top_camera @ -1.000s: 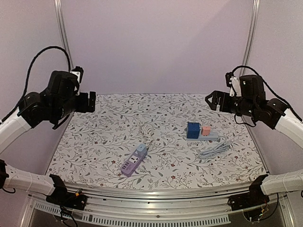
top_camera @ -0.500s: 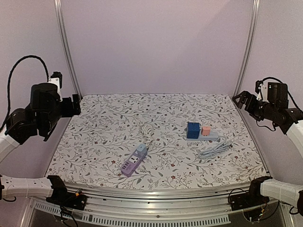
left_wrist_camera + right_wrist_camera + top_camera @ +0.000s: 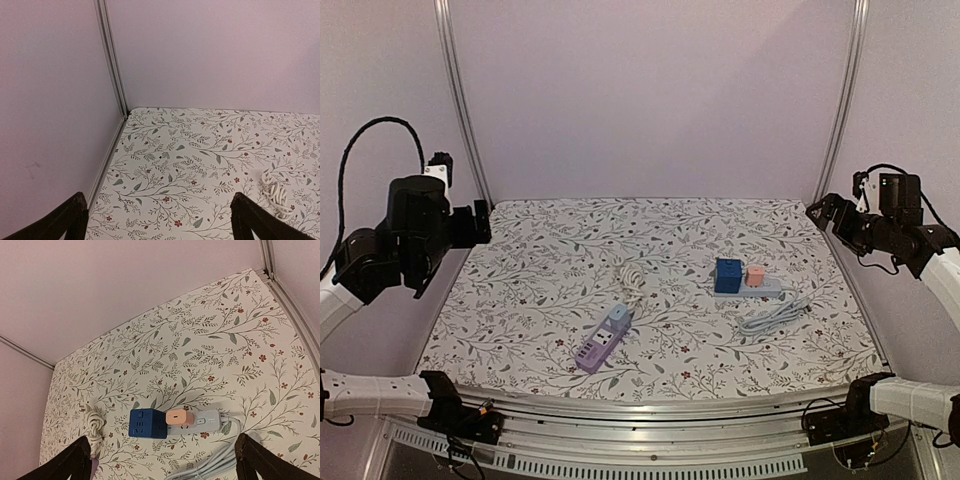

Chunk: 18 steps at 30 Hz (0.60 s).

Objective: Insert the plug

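Both arms hung raised at the side edges of the floral table [image 3: 520, 300], well apart from everything on it. The left gripper [image 3: 480, 223] stood with its jaws spread wide and nothing between them, near the far left corner. The right gripper [image 3: 819, 212] was likewise spread and empty by the far right edge. Near the front middle lay a purple power strip [image 3: 595, 352] with a light blue plug [image 3: 617, 318] at its far end, apparently seated, though the overhead view was too small to be sure. A white coiled cord [image 3: 633, 275] lay just behind it. To the right, a grey power strip [image 3: 207, 421] carried a blue cube adapter [image 3: 146, 423] and a pink plug [image 3: 180, 418] side by side, and its grey cable [image 3: 775, 317] looped on the near side.
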Each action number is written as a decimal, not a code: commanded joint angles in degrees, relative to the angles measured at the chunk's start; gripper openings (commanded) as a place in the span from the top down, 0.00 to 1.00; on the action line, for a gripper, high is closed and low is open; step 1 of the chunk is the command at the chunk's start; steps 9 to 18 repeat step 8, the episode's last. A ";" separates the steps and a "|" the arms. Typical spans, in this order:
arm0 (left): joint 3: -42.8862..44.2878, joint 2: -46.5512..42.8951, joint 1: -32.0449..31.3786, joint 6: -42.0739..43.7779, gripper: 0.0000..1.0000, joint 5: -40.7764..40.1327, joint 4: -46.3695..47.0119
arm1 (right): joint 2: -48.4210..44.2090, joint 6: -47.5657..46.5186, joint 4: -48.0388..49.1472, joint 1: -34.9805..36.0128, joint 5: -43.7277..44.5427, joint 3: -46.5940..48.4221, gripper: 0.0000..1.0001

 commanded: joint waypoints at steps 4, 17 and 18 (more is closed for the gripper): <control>-0.94 1.31 0.86 -0.56 0.01 -0.63 -0.15 | -0.28 -2.02 3.30 -0.28 -3.14 0.24 0.01; -1.55 2.13 0.86 -0.23 0.01 -0.59 1.22 | -0.13 -2.74 3.15 -0.26 -2.68 0.47 0.01; -1.55 2.13 0.86 -0.23 0.01 -0.59 1.22 | -0.13 -2.74 3.15 -0.26 -2.68 0.47 0.01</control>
